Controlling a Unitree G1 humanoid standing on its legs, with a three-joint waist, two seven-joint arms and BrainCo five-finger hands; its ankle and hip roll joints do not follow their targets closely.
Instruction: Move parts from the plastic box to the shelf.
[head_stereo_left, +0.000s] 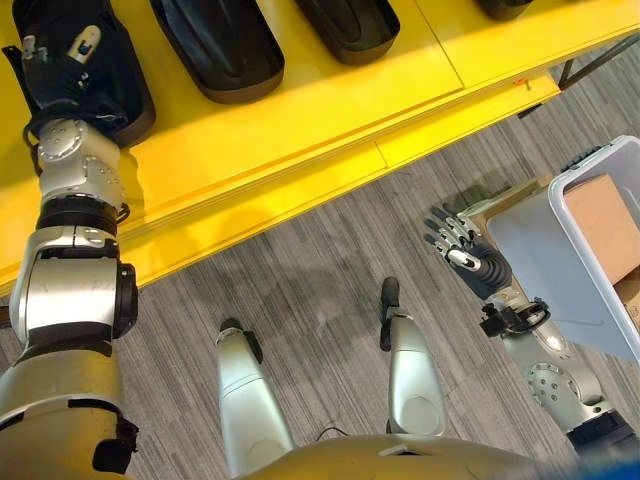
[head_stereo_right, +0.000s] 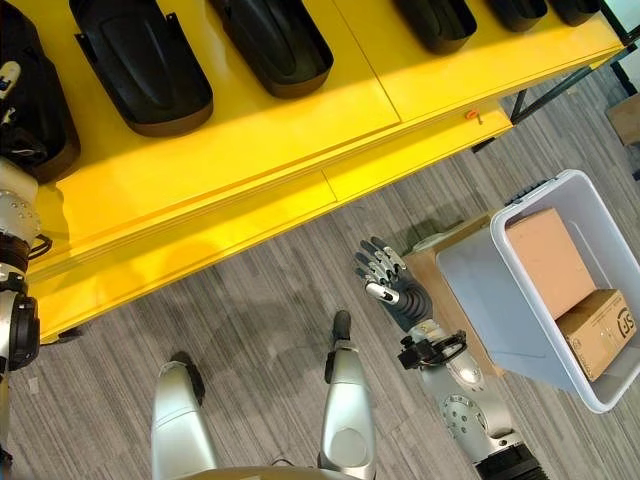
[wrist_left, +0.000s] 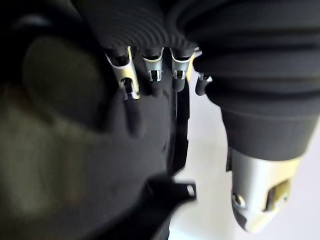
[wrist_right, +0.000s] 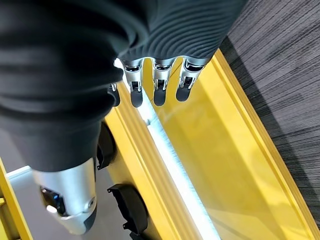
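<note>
Several black moulded parts lie in a row on the yellow shelf (head_stereo_left: 300, 120), among them one (head_stereo_right: 140, 65) and another (head_stereo_right: 280, 40). My left hand (head_stereo_left: 60, 50) rests on the leftmost black part (head_stereo_left: 120, 95) at the shelf's far left. In the left wrist view its fingers (wrist_left: 131, 95) lie fairly straight on that part's dark surface, and the thumb (wrist_left: 255, 200) stands apart. My right hand (head_stereo_right: 385, 275) hangs open and empty over the floor, just left of the grey plastic box (head_stereo_right: 560, 185).
The plastic box holds two brown cardboard boxes (head_stereo_right: 545, 260) (head_stereo_right: 598, 330) and sits against a low brown board (head_stereo_right: 440, 265). Grey striped carpet (head_stereo_left: 300, 280) runs between shelf and box. A dark shelf leg (head_stereo_right: 520, 100) stands at the shelf's right end.
</note>
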